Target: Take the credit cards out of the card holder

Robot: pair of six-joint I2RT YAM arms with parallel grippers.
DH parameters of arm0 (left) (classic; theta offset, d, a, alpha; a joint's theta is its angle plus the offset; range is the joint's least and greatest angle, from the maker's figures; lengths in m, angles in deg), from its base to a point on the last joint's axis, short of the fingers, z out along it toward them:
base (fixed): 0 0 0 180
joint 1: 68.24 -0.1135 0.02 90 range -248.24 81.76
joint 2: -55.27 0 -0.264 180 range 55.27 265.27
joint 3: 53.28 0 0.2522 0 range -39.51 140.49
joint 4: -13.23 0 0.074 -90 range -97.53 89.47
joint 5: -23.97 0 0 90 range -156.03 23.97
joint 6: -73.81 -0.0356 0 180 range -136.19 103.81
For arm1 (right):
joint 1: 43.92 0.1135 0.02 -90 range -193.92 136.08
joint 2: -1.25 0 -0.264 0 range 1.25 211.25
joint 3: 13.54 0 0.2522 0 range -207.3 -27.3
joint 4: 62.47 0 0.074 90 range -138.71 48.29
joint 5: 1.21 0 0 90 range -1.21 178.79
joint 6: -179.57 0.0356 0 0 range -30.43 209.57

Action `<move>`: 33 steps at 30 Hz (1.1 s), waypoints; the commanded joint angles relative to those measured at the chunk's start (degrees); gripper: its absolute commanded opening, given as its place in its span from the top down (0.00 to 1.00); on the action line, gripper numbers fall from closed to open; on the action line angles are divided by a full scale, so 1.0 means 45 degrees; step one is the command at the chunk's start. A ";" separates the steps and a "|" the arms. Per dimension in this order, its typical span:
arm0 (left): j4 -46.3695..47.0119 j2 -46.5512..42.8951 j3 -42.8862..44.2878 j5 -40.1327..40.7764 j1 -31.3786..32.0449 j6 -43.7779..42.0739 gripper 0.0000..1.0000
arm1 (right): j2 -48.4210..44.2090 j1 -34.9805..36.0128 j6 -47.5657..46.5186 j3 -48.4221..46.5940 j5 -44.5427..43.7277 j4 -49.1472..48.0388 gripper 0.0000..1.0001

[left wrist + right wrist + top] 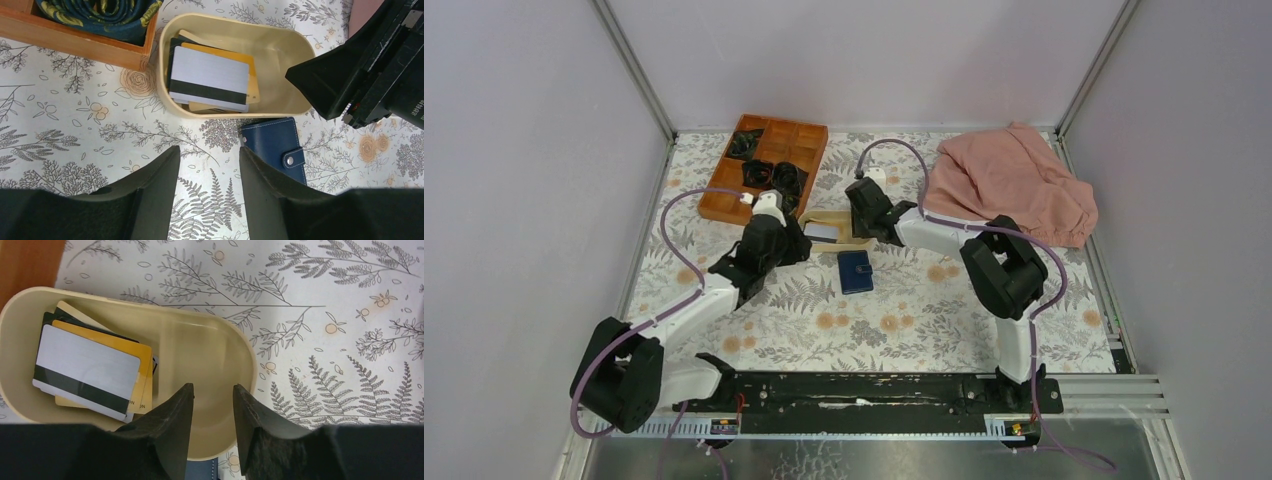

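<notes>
The navy card holder (855, 271) lies folded shut on the patterned table, its snap tab fastened (289, 160). Several credit cards (209, 80) are stacked in the beige oval dish (295, 47); a grey card with a black stripe lies on top, over yellow and black ones (87, 371). My left gripper (209, 150) hovers open over bare table just left of the card holder, nothing between its fingers. My right gripper (212, 388) hangs open and empty over the dish's bare half (220, 347). A sliver of the holder (202, 470) shows under its fingers.
A wooden compartment tray (764, 160) with dark rolled fabric stands at the back left, close to the dish. A pink cloth (1009, 180) is heaped at the back right. Grey walls enclose the table on three sides.
</notes>
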 commanded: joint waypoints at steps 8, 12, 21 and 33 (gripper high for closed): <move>0.0439 -0.0475 -0.0453 -0.0068 -0.0172 -0.0138 0.46 | -0.0591 -0.0772 0.0147 0.0599 -0.0379 0.0111 0.56; 0.0754 -0.0636 -0.0648 -0.0268 -0.0172 0.0205 0.41 | -0.1209 -0.0788 -0.0093 0.0717 -0.0276 0.0071 0.54; 0.2716 -0.0410 -0.1668 -0.2056 0.0132 0.1331 0.27 | -0.3972 0.0253 -0.0812 0.2540 -0.0052 -0.1369 0.49; 0.5083 0.2304 -0.1596 -0.3218 0.1461 0.2182 1.00 | -0.3554 0.2208 -0.0072 0.3949 -0.1082 -0.0703 0.40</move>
